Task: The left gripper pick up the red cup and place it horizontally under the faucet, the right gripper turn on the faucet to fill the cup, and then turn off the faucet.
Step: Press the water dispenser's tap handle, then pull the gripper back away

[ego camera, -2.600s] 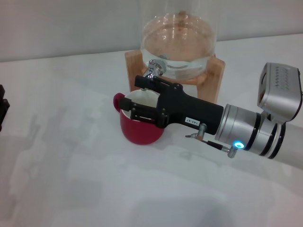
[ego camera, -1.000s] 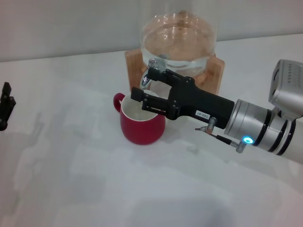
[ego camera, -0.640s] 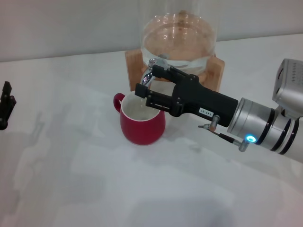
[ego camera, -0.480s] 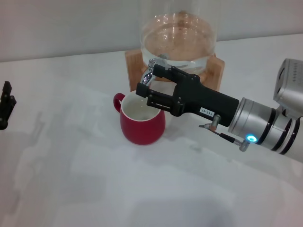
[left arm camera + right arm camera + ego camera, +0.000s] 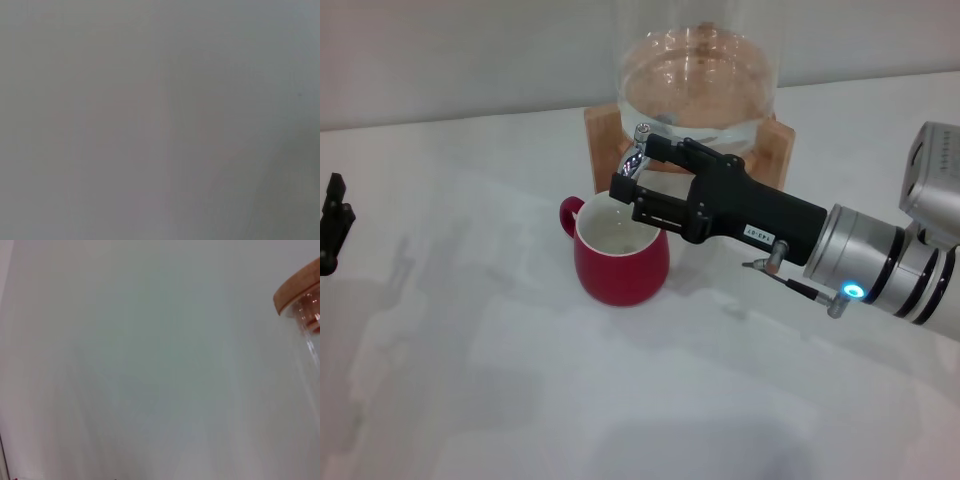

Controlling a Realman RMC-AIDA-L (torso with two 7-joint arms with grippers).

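Chrome faucet point(image 5: 634, 152) lever sits betw my right gripper point(image 5: 638, 176) jaws, spread, not pinching. Red cup point(image 5: 617, 252) is under spout; flip lever gently w/o nudging jar. Left gripper point(image 5: 332, 222) parked far left, can't tell its state.

A white table point(image 5: 520, 380) fills most of the frame. A red cup point(image 5: 619, 262) stands upright on it just left of centre, handle to the left. Directly behind, at upper centre, a wooden stand point(image 5: 603, 143) rests on the tabletop, carrying a glass jar point(image 5: 698, 80).

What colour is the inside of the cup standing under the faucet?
White inside, red outside: the red cup shows it best in the head view.
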